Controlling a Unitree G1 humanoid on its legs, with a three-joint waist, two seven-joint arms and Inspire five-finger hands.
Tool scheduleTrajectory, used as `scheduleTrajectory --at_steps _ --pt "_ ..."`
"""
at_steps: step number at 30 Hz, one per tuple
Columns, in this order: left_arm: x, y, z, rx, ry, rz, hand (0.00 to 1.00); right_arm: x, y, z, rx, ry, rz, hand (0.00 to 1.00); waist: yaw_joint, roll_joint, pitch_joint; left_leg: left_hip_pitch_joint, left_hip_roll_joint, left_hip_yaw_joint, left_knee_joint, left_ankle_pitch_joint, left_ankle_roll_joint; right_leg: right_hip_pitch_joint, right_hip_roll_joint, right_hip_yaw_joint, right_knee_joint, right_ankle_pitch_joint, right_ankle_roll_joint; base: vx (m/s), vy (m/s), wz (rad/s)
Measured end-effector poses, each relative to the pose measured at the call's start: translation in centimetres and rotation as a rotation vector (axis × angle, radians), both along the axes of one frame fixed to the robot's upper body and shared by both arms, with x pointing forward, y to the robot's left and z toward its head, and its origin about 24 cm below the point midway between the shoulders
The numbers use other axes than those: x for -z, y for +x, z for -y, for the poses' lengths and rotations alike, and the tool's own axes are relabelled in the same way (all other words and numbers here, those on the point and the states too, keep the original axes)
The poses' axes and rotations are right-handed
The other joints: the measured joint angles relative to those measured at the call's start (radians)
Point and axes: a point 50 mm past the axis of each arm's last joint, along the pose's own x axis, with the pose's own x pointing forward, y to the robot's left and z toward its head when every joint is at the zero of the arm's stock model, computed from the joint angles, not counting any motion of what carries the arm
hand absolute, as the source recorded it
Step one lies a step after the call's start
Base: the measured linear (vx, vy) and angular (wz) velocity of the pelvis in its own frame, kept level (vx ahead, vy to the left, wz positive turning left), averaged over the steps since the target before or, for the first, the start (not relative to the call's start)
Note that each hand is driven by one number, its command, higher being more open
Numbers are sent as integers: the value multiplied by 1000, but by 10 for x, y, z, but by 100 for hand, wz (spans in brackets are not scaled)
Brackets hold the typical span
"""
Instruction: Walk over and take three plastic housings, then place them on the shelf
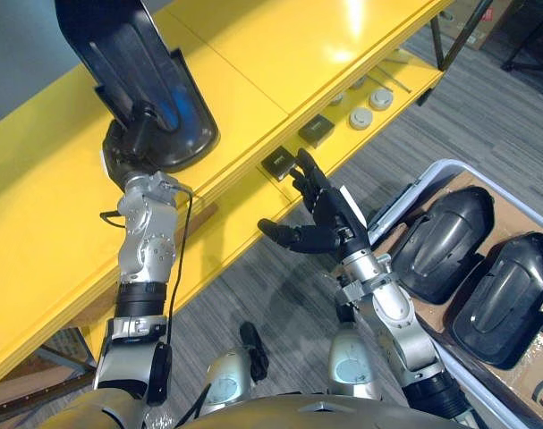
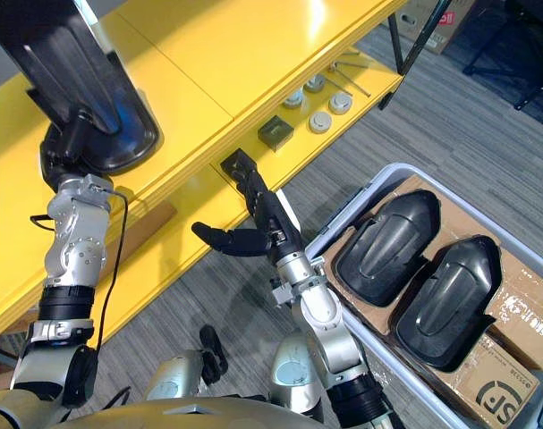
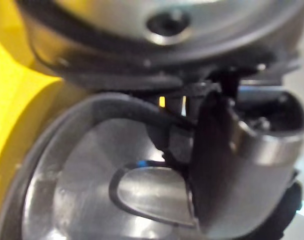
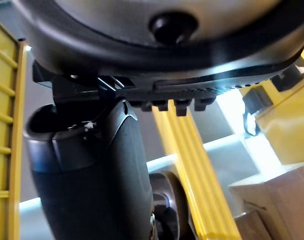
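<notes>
While the left hand (image 1: pixel 128 154) had its fingers and thumb clamped on the lower end of one black plastic housing (image 1: pixel 132 71), the part stood tilted above the top board of the yellow shelf (image 1: pixel 280 54), not set down.

- Right hand (image 1: pixel 329 219): fingers straight and spread, holding nothing, out in front of the shelf's lower tier (image 1: pixel 235 223).
- Two more housings (image 2: pixel 383 246) (image 2: pixel 445 299) lay side by side on cardboard (image 2: pixel 513 295) in the grey bin (image 2: pixel 352 206) to the robot's right.
- Lower tier carried small black blocks (image 1: pixel 317 130) and white round caps (image 1: pixel 360 118), well apart from the held part.

Judgement: the step was the first placement, with two of three to fetch.
- Best done by bringing the housing down flat, its long side along the board and well back from the front edge.
- The curved shell could rock or slide, so the grip should loosen only once it sits steady.
- Room should be left beside it for the other two.

Writing: no label visible on any housing. Dark print showed on a cardboard box (image 2: pixel 495 389) at the bin's near corner; not transcribed.
</notes>
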Motion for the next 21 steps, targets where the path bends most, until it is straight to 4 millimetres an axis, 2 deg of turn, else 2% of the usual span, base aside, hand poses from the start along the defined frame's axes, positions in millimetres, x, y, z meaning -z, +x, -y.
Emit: scheduleTrajectory --at_steps 10,21 --pt "-26 5 -14 -88 32 59 100 -12 7 -1 12 2 43 100 1 -15 58 -38 0 -3 14 6 8 -39 0 7 20 0 1 -38 -5 1" --pt "-42 10 -10 -139 64 77 100 -17 10 -5 29 -1 51 100 15 -35 72 -62 0 -8 14 12 10 -61 0 5 23 3 3 -2 -1 0"
